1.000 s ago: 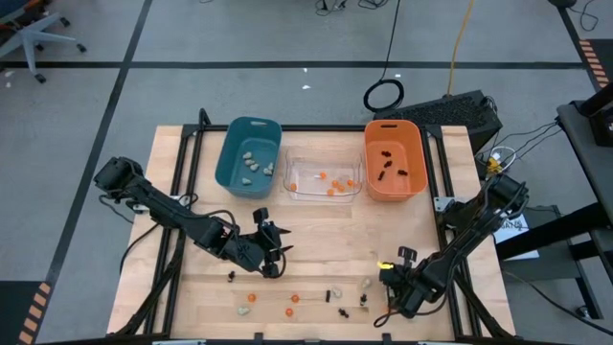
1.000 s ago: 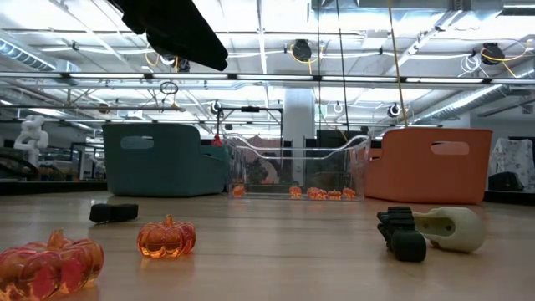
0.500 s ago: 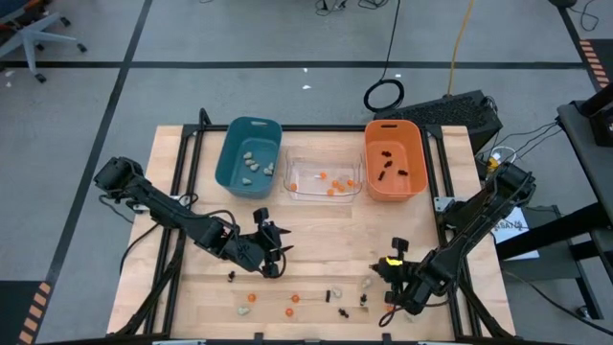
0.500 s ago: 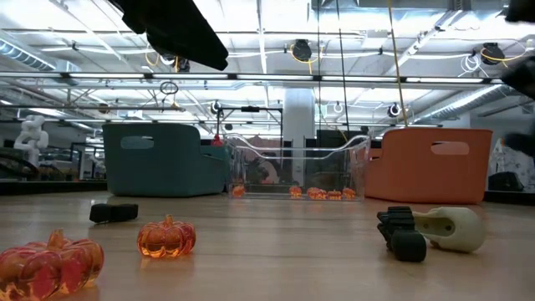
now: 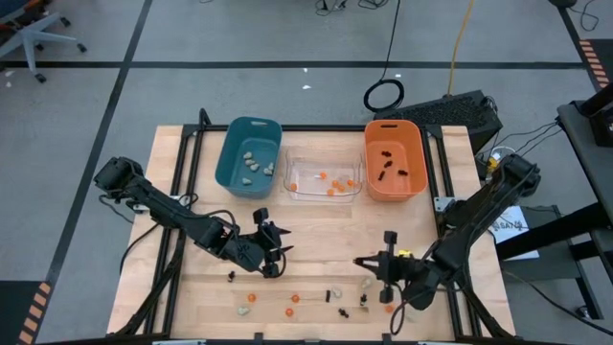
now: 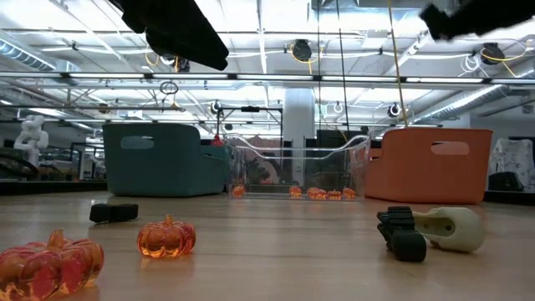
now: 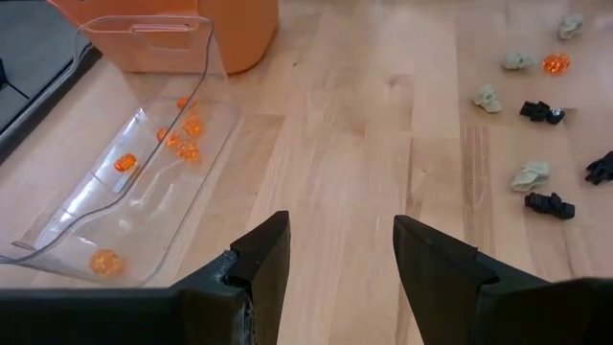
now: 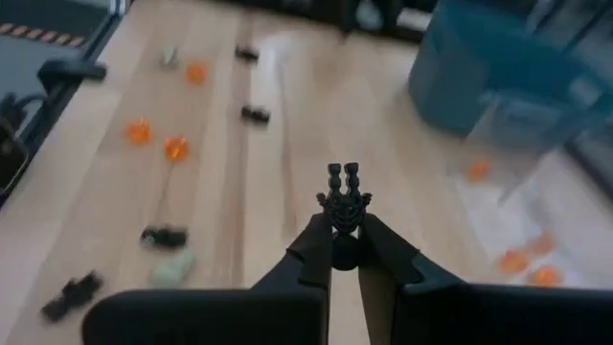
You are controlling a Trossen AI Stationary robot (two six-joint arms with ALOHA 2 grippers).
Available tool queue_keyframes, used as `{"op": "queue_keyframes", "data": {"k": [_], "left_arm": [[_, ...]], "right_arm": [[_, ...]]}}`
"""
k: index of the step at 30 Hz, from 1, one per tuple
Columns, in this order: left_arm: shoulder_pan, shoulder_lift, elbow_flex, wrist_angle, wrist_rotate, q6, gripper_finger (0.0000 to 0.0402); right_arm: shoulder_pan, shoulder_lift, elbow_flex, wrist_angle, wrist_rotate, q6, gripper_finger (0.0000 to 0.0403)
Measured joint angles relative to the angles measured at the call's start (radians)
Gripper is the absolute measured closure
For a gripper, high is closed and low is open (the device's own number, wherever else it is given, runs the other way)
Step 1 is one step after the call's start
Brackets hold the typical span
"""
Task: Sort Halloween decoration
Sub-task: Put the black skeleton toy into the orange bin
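Small orange pumpkins (image 5: 294,298), black spidery pieces (image 5: 332,294) and pale lumps (image 5: 367,284) lie loose near the table's front edge. My right gripper (image 8: 344,241) hangs above the front right part of the table, shut on a black spidery trinket (image 8: 344,199). In the high view this gripper (image 5: 369,263) points toward the table's left. My left gripper (image 7: 340,259) waits open over the left middle of the table (image 5: 278,253), nothing between its fingers. The teal bin (image 5: 248,155) holds pale lumps, the clear bin (image 5: 323,177) orange ones, the orange bin (image 5: 394,159) black ones. My right gripper pinches the black spidery trinket by its lower end (image 8: 344,228) between the tips of its two fingers. The rest of the trinket sticks out past the fingertips. The fingers slant a little below level, pointing toward the table's left. The trinket is lifted clear of the table.
The three bins stand in a row along the far edge. In the low view, two orange pumpkins (image 6: 166,238), a black piece (image 6: 114,212) and a pale lump (image 6: 451,227) beside another black piece (image 6: 401,232) lie close to the front edge. Bare wood lies between bins and trinkets.
My right gripper, shut, has risen from the table's front right and swung toward the table's left and middle. It has tipped from pointing down to nearly level and rolled, carrying the black trinket clear of the table. My left arm has kept still.
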Motion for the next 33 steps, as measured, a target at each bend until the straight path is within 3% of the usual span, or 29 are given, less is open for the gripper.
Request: {"op": "queue_keyframes", "data": {"k": [7, 13, 22, 27, 33], "left_arm": [[0.002, 0.000, 0.000, 0.001, 0.000, 0.001, 0.0217], [0.003, 0.000, 0.000, 0.000, -0.002, 0.031, 0.0217], [0.001, 0.000, 0.000, -0.002, -0.005, 0.034, 0.0217], [0.001, 0.000, 0.000, -0.002, -0.005, 0.034, 0.0217], [-0.006, 0.000, 0.000, -0.006, -0.005, 0.034, 0.0217]], "right_arm": [[-0.015, -0.010, 0.000, 0.196, 0.256, -0.268, 0.0392], [-0.075, 0.027, 0.001, 0.331, 0.254, -0.315, 0.0392], [-0.219, 0.064, 0.002, 0.601, -0.141, -0.538, 0.0392], [-0.281, 0.065, -0.011, 0.640, -0.284, -0.532, 0.0392], [-0.305, 0.065, -0.158, 0.969, -0.326, -0.570, 0.0392]]}}
